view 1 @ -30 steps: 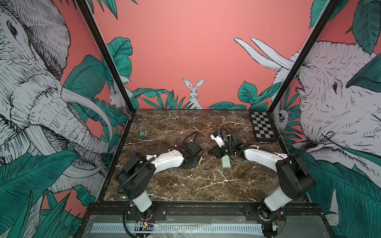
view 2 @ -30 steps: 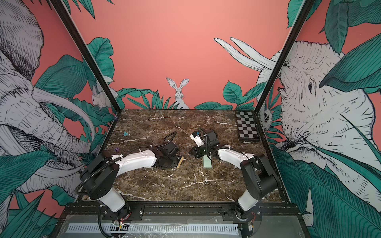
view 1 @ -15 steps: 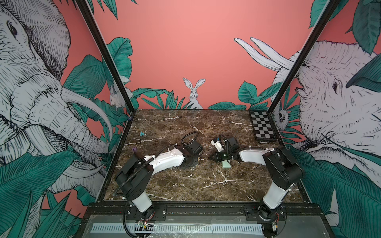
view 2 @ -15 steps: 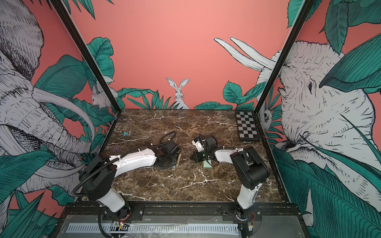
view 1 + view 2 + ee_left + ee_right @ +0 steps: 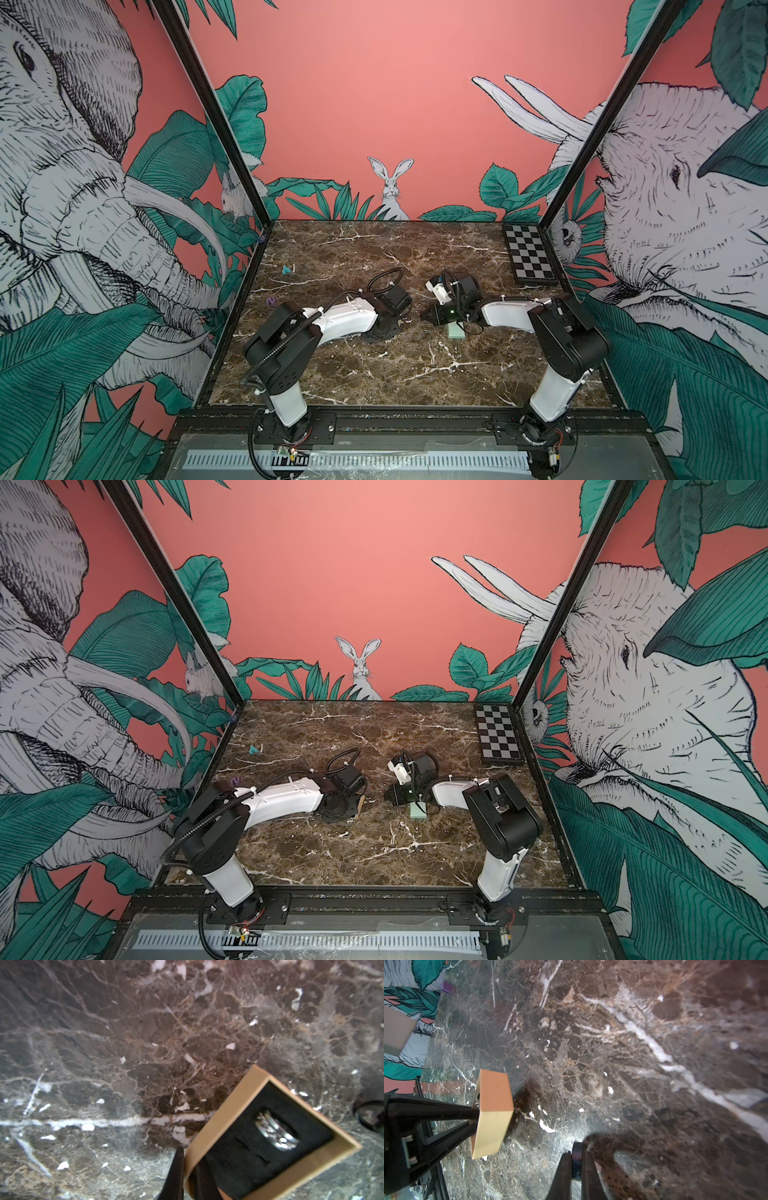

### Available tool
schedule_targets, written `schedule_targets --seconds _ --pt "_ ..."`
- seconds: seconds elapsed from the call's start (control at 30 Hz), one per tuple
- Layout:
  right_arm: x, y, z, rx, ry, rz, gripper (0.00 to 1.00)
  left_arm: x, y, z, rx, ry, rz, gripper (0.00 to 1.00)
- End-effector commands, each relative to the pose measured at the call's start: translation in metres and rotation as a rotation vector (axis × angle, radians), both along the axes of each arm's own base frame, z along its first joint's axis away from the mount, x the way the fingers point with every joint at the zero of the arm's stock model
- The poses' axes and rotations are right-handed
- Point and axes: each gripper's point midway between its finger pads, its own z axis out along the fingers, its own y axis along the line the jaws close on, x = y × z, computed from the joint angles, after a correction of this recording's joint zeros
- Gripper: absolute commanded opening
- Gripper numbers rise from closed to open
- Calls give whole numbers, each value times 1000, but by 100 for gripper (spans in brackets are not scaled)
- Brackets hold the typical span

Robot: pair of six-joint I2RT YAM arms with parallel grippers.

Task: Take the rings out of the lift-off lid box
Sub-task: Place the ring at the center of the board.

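Note:
The box's cream-yellow base (image 5: 216,1124) with black lining hangs tilted above the marble. My left gripper (image 5: 188,1159) is shut on one of its walls. One shiny ring (image 5: 274,1132) sits in the lining's slot. The right wrist view shows the same base (image 5: 494,1113) from outside, pinched by the left fingers (image 5: 446,1109). My right gripper (image 5: 576,1159) is shut on a dark ring (image 5: 576,1148), standing on edge between the tips, just to the right of the base. The mint-green lid (image 5: 456,331) (image 5: 417,811) lies flat on the table beside the right gripper (image 5: 428,316) in both top views.
A black-and-white checkerboard (image 5: 528,257) (image 5: 498,739) lies at the back right corner. A small teal bit (image 5: 286,270) and a small purple bit (image 5: 272,300) lie near the left wall. Both arms stretch low over the middle of the marble table (image 5: 374,374).
The right arm's elbow has swung in while its gripper stayed by the lid. The left arm has barely moved. Both grips are unchanged.

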Motion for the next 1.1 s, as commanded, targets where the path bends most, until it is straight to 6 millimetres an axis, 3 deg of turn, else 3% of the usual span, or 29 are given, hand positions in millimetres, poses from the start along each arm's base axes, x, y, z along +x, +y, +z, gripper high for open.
schedule_targets --seconds 0.0,0.13,0.33,0.67,0.8,1.07 --pt "9 -1 -1 -18 -24 -10 1 -2 2 -2 18 10 -5 12" --pt "9 -5 0 -48 -33 -7 6 -3 -1 -7 17 28 -14 13" --pt "9 -8 9 -65 -61 -1 22 -2 -4 -6 9 26 -22 22" --pt "13 -9 32 -71 -107 7 28 -2 -2 1 1 14 -15 34" --pt "13 -7 52 -56 -137 19 29 1 -6 11 -27 -8 -19 46" --pt "5 16 86 -20 -184 113 30 1 -8 32 -56 -45 -69 58"
